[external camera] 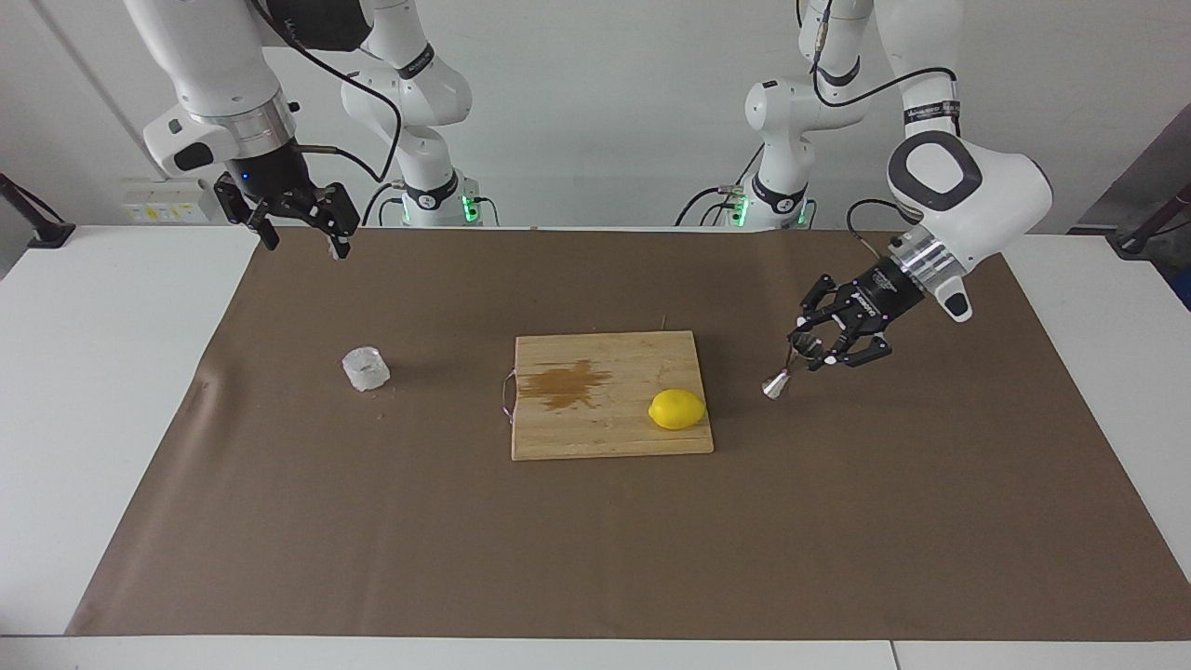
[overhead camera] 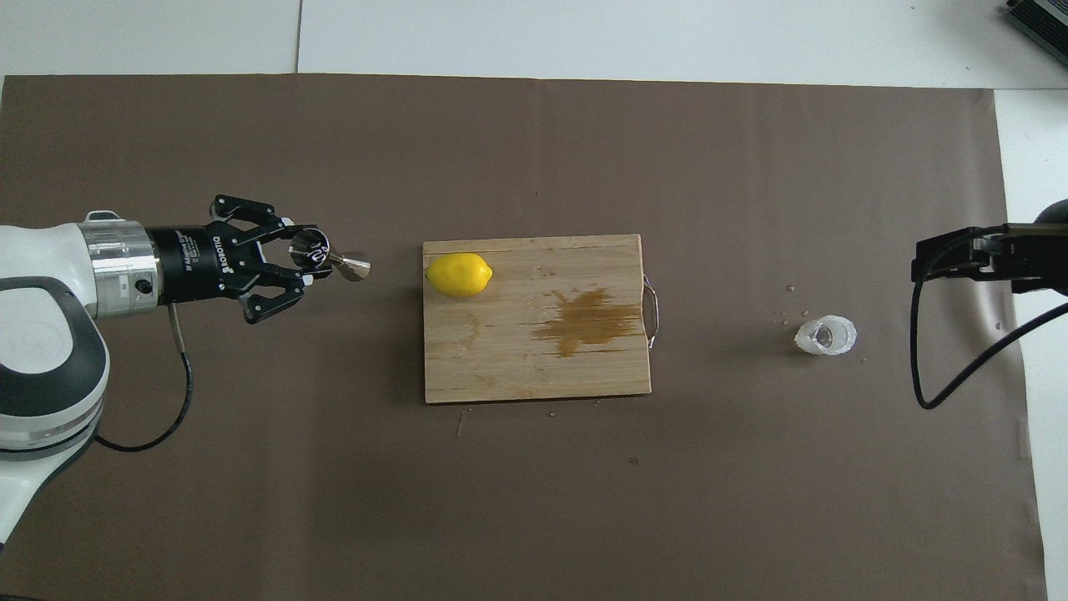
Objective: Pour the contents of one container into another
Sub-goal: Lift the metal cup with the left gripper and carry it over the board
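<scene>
The steel jigger (external camera: 776, 382) is held tilted in my left gripper (external camera: 808, 352), which is shut on its upper cone. It hangs in the air over the brown mat beside the cutting board (external camera: 609, 433), toward the left arm's end of the table. The overhead view shows the left gripper (overhead camera: 302, 260) and the jigger (overhead camera: 355, 265) close to the lemon (overhead camera: 458, 275). The translucent whitish cup (external camera: 365, 368) stands upright on the mat toward the right arm's end; it also shows in the overhead view (overhead camera: 825, 335). My right gripper (external camera: 300, 233) is open and empty, waiting high over the mat's edge.
A wooden cutting board (overhead camera: 501, 367) lies mid-table with a brown stain (overhead camera: 588, 321) and a yellow lemon (external camera: 676, 408) on its corner. Small crumbs lie on the mat (overhead camera: 250, 467) around the cup.
</scene>
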Motion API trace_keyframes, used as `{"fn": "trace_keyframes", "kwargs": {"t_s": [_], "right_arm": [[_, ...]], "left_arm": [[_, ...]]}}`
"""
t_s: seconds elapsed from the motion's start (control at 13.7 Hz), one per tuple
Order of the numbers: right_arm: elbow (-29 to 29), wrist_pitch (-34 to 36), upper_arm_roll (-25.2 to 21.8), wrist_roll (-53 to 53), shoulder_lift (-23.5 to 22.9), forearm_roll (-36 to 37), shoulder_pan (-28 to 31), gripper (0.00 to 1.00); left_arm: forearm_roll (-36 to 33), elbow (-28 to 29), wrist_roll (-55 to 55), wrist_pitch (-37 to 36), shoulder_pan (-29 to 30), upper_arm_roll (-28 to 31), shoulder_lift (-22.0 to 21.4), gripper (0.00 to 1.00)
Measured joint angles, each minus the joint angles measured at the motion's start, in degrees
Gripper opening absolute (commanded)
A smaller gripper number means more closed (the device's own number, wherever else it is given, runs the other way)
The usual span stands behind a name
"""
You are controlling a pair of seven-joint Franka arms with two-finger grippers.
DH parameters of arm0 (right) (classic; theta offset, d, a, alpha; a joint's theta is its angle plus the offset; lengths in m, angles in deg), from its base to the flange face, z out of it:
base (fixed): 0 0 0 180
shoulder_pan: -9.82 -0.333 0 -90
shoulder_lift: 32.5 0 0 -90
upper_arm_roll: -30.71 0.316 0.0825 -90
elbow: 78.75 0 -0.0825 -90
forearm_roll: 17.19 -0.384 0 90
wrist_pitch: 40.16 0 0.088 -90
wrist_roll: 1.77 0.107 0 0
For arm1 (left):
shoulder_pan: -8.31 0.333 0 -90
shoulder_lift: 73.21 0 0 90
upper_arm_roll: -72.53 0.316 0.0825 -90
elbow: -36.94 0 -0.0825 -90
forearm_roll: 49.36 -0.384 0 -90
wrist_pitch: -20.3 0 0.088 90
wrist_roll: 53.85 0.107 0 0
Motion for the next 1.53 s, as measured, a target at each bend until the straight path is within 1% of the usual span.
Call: {"fn": "trace_keyframes", "kwargs": {"t_s": [0.15, 0.29, 0.58, 0.8, 1.02, 1.31, 1.53], "right_arm": [[0.0, 0.0, 0.0, 0.0, 0.0, 0.0, 0.0, 1.0], [0.0, 0.0, 0.0, 0.0, 0.0, 0.0, 0.0, 1.0], [0.0, 0.0, 0.0, 0.0, 0.0, 0.0, 0.0, 1.0], [0.0, 0.0, 0.0, 0.0, 0.0, 0.0, 0.0, 1.0], [0.0, 0.0, 0.0, 0.0, 0.0, 0.0, 0.0, 1.0], [0.0, 0.0, 0.0, 0.0, 0.0, 0.0, 0.0, 1.0], [0.0, 0.0, 0.0, 0.0, 0.0, 0.0, 0.0, 1.0]], "left_arm": [[0.0, -1.6, -5.4, 2.0, -3.9, 0.0, 0.8, 0.0], [-0.1, -2.4, -10.9, 8.6, -9.4, -0.1, 2.1, 0.0], [0.0, -2.4, -21.3, 25.2, -23.3, -0.4, 4.8, 0.0], [0.0, -2.4, -26.2, 32.8, -30.9, -0.4, 5.8, 0.0], [0.0, -2.3, -28.1, 36.7, -34.8, -0.3, 7.5, 0.0], [0.0, -2.3, -28.2, 41.7, -39.1, -0.2, 12.1, 0.0], [-0.1, -2.3, -28.2, 42.4, -40.2, -0.2, 13.2, 0.0]]}}
